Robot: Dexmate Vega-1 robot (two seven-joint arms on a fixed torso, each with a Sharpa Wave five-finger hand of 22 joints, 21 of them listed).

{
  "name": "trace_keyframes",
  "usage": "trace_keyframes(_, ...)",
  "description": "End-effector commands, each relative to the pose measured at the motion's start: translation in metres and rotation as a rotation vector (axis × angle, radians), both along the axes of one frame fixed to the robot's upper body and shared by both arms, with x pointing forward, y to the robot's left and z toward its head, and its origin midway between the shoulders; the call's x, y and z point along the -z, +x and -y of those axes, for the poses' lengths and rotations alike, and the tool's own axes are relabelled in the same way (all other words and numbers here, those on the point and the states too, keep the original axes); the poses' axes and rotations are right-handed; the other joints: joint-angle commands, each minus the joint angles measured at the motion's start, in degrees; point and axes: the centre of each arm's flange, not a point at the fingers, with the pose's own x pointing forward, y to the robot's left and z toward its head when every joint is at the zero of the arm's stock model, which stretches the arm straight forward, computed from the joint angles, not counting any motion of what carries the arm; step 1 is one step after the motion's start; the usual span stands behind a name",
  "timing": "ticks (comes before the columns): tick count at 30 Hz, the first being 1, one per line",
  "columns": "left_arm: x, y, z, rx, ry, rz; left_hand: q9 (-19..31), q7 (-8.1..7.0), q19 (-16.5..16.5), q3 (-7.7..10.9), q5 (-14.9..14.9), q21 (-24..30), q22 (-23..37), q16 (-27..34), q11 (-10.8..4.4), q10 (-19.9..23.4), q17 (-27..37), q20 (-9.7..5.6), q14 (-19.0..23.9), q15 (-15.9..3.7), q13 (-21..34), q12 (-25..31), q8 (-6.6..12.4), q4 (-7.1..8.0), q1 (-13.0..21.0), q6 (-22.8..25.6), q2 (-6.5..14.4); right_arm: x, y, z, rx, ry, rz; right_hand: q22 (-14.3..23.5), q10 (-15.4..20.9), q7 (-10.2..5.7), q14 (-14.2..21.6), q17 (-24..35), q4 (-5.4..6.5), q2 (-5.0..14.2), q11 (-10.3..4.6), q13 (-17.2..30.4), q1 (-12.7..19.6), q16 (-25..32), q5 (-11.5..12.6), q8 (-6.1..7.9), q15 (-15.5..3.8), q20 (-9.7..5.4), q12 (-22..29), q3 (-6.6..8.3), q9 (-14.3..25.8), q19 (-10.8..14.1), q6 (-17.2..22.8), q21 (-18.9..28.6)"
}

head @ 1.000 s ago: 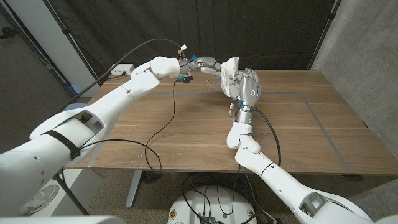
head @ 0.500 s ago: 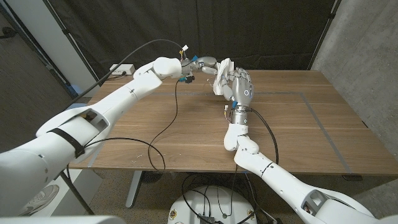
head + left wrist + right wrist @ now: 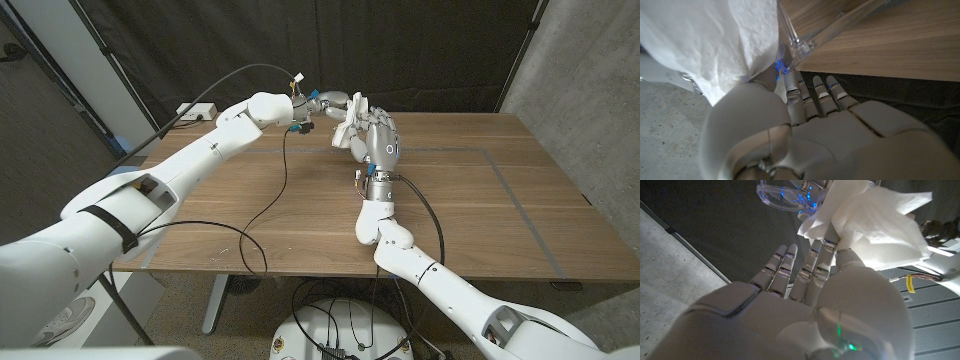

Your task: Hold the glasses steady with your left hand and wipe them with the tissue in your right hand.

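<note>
The clear glasses are held above the table's far edge, pinched by my left hand at the frame's corner; the same hand shows its fingers reaching up to the frame. My right hand is raised beside it, holding a crumpled white tissue against the glasses. In the right wrist view the tissue sits at my right hand's fingertips, right next to a clear lens. The tissue covers part of the frame in the left wrist view.
The wooden table carries a dark taped outline on its right half. A black cable hangs from the left wrist and loops across the table. A white power strip lies at the back left. A dark curtain hangs behind.
My right hand has moved leftward with the tissue, closer to the left hand and the glasses. The left hand has stayed nearly still.
</note>
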Motion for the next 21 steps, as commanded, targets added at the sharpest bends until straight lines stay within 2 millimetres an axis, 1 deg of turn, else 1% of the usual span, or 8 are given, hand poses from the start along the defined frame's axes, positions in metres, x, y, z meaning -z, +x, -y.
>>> trace_keyframes(1,0.000,-0.006,-0.002,0.007,-0.002,0.006,0.0,-0.15,0.0,0.48,0.3,0.2,0.1,0.3,-0.42,0.2,0.2,-0.13,-0.3,-5.37,0.3,0.2,-0.18,-0.04,0.0,0.4,0.1,0.007,0.011,0.010,0.074,0.006,-0.054,0.1,1.4,-0.05,1.1,0.1,0.16,-0.03,-0.29,0.2,0.7,0.5,0.0,-0.22,-8.79,-0.31,0.6,0.48,0.0,-0.4,0.2,0.6)
trace_keyframes(9,0.001,-0.008,-0.002,0.008,0.006,0.005,0.1,-0.09,0.0,0.53,0.3,0.3,0.1,0.3,-0.22,0.2,0.2,-0.07,-0.4,-5.21,0.4,0.3,-0.28,-0.07,0.0,0.4,0.1,0.005,0.016,0.019,0.115,0.014,-0.062,0.1,1.7,-0.05,1.5,0.2,0.20,-0.11,-0.41,0.2,0.7,0.5,-0.1,-0.41,-8.90,-0.34,0.5,0.59,0.1,-0.4,0.2,0.7)
trace_keyframes(21,0.002,-0.011,-0.003,0.007,0.018,0.003,0.1,-0.19,-0.1,0.62,0.3,0.3,0.1,0.3,-0.42,0.1,0.3,-0.16,-0.5,-5.24,0.5,0.4,-0.51,-0.07,-0.1,0.4,0.1,0.004,0.028,0.031,0.156,0.045,-0.072,0.1,1.7,0.01,1.7,0.2,0.30,-0.08,-0.34,0.3,0.8,0.5,-0.1,-0.64,-8.96,-0.43,0.3,0.77,0.1,-0.4,0.2,0.9)
